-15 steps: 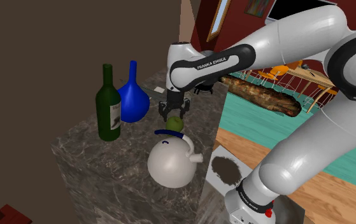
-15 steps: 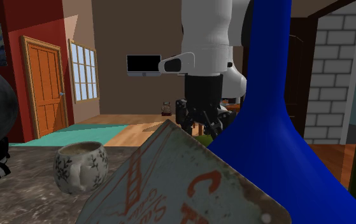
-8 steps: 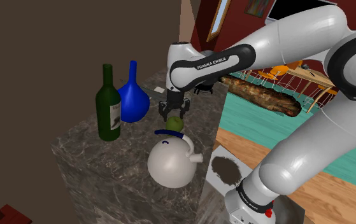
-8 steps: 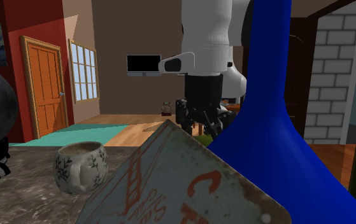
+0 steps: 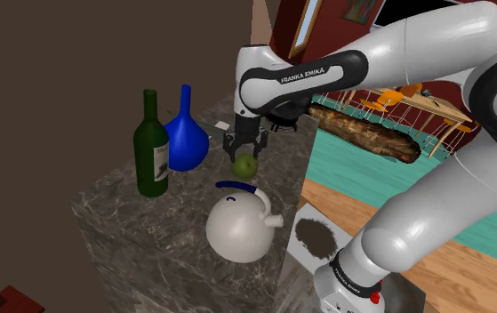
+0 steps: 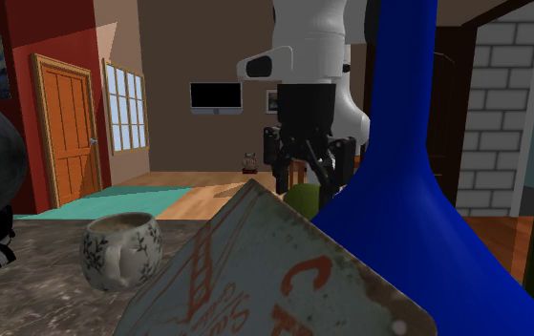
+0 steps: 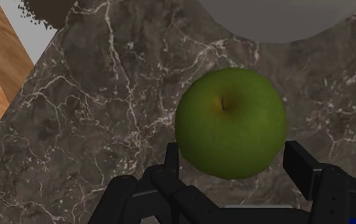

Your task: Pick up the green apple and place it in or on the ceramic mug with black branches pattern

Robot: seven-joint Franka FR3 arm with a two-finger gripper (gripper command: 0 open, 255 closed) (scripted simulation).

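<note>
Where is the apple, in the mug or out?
Out. The green apple is clasped in the end effector above the counter; the mug stands apart.

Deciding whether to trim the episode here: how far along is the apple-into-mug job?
Done: the grasp. The gripper is shut on the green apple, with its fingers against both sides. In hand: the pick; whether the apple is clear of the marble counter is hard to tell. Left: carry it over to the branch-patterned mug, which stands apart on the counter, and release it there.
</note>
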